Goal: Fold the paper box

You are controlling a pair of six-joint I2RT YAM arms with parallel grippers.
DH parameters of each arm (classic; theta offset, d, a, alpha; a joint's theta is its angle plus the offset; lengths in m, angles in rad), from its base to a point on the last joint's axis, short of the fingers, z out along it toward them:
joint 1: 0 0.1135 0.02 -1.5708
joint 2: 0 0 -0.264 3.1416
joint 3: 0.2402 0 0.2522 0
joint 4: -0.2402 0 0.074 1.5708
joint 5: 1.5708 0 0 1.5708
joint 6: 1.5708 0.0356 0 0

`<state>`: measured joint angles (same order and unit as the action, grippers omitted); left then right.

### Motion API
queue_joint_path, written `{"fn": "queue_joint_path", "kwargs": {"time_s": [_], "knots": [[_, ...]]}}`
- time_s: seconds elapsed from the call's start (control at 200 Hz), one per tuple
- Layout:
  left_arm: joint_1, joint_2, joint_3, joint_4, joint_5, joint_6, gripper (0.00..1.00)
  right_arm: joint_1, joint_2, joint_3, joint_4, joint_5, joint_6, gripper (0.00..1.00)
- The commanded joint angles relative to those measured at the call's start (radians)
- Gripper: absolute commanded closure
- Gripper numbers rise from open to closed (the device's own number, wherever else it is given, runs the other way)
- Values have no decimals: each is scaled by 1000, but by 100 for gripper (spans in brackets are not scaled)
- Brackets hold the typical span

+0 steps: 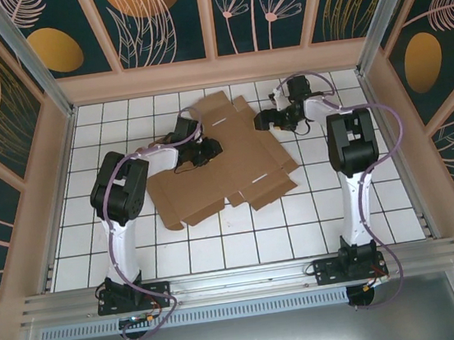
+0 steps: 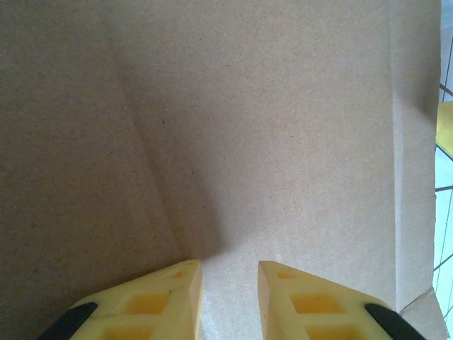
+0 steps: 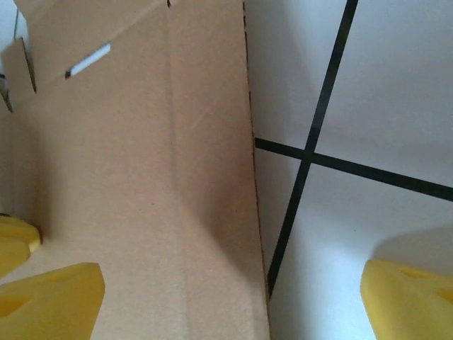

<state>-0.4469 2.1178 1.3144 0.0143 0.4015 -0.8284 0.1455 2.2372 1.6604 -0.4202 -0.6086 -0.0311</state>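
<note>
We see the white tiled table (image 1: 220, 249) first, and on it the paper box (image 1: 247, 163), lying as an unfolded brown sheet between the two arms, toward the far side, with its flaps spread out. The left gripper (image 1: 206, 150) sits over the left-middle part of the sheet. From its wrist we see its yellow fingers (image 2: 177, 290) a narrow gap apart with nothing between them, close above plain cardboard, though we cannot tell whether they touch it. The right gripper (image 1: 266, 120) is at the sheet's far right edge, spread wide and holding nothing, one finger over cardboard, the other over bare tile
</note>
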Motion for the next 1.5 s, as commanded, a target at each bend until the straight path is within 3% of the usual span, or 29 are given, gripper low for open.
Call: {"fn": "queue_joint_path", "kwargs": {"time_s": [0.0,0.195,0.295,0.36,0.48,0.631,0.756,1.056,1.166,1.251,1.396,1.496], "knots": [[8,39,16,-23,-16,31,73,6,28,46,-57,-59,-47,10],[14,54,-4,-16,-29,42,74,18,65,13,-69,-218,-55,18],[17,61,-4,-20,-32,47,75,20,67,-11,-69,-247,-56,30],[18,64,0,-26,-39,51,75,15,47,-43,-44,-229,-47,42],[19,68,3,-30,-44,52,75,8,2,-92,-11,-186,-41,54],[19,69,0,-32,-53,54,75,18,-69,-122,23,-54,-36,72],[18,68,0,-31,-50,51,75,59,-137,-152,42,157,-44,80],[4,72,3,-36,-53,47,75,284,-136,-176,14,946,-82,87],[2,77,2,-33,-49,41,75,376,-72,-168,8,1153,-108,86],[3,78,0,-31,-48,40,75,426,-24,-151,5,1245,-125,86],[2,73,-3,-37,-50,43,75,421,-23,-130,-9,1217,-87,87],[2,63,-2,-43,-51,50,75,350,-121,-164,15,955,-39,84]]}}
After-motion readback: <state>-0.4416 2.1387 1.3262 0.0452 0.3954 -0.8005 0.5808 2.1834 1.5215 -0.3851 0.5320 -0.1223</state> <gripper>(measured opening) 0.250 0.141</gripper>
